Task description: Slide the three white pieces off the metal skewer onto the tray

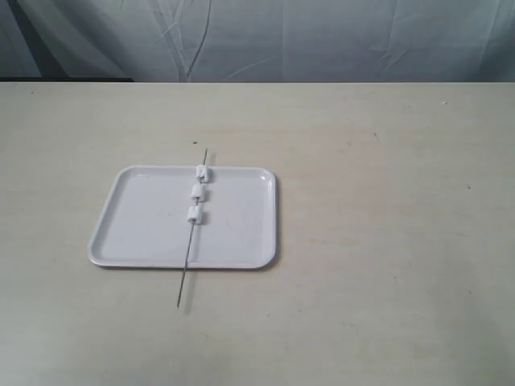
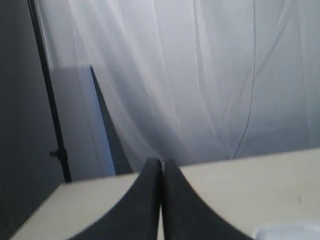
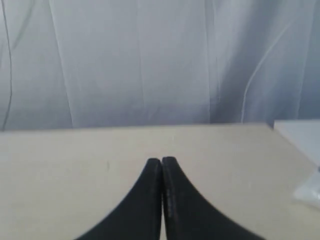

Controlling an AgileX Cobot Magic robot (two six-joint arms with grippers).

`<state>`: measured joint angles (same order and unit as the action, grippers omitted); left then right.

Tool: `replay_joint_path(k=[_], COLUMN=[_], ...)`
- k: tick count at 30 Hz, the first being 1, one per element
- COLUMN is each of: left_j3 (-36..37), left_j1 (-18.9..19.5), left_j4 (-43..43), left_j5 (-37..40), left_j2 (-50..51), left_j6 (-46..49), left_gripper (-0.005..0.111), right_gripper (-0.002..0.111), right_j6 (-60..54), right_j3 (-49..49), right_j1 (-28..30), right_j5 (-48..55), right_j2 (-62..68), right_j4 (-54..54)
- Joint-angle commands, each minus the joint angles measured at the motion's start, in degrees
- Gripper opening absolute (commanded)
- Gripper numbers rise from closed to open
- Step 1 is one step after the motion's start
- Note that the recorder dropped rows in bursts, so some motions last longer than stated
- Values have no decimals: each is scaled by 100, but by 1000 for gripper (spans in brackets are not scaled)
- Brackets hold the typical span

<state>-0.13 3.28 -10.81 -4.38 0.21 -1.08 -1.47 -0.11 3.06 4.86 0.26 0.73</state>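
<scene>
Skewer is lying slantwise across the short way of the tray, and I'm seeing both of its ends poking out past the rim. The far tip is reaching beyond the back edge. The near tip is hanging well out over the table on my side. The three white pieces are sitting threaded on the far half of the rod, one after another with small gaps between them. The farthest one is resting right at the tray's back rim, and the other two are lying over the tray floor. The near half of the rod is showing bare metal. The tray itself is sitting flat on the table, a little left of centre in the exterior view.

Neither arm is showing up in that exterior view. On the left wrist camera, the left gripper is showing its two dark fingers pressed tight together with nothing between them. It is pointing across the table towards the pale curtain. The right gripper is looking the same, fingers closed flat against each other and gripping nothing, above bare tabletop. Something whitish is peeking in at the edge of each wrist picture, but I can't tell what it is.
</scene>
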Motion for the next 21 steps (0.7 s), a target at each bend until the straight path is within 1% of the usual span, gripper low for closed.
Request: replay_joint_path(k=[1,8,17,21], left_j3=[13,13,13,13], left_j1=[17,17,17,17], left_j4=[-36,-36,-36,-36], left_j5=[-978,-1004,-1598,-1900], left_j2=[-21,-21,-21,-21], left_j6=[-20,-20,-32,-44], left_gripper=[0,0,0,0], right_gripper=[0,0,0,0], right_j6=[-7,-7,-7,369], right_j3=[11,11,11,11], right_j1=[31,31,31,31], right_j5=[-1210,-1668,-2514,-2536], right_j2=[-26,-26,-26,-26], right_j4=[-73,-106,-116,-128])
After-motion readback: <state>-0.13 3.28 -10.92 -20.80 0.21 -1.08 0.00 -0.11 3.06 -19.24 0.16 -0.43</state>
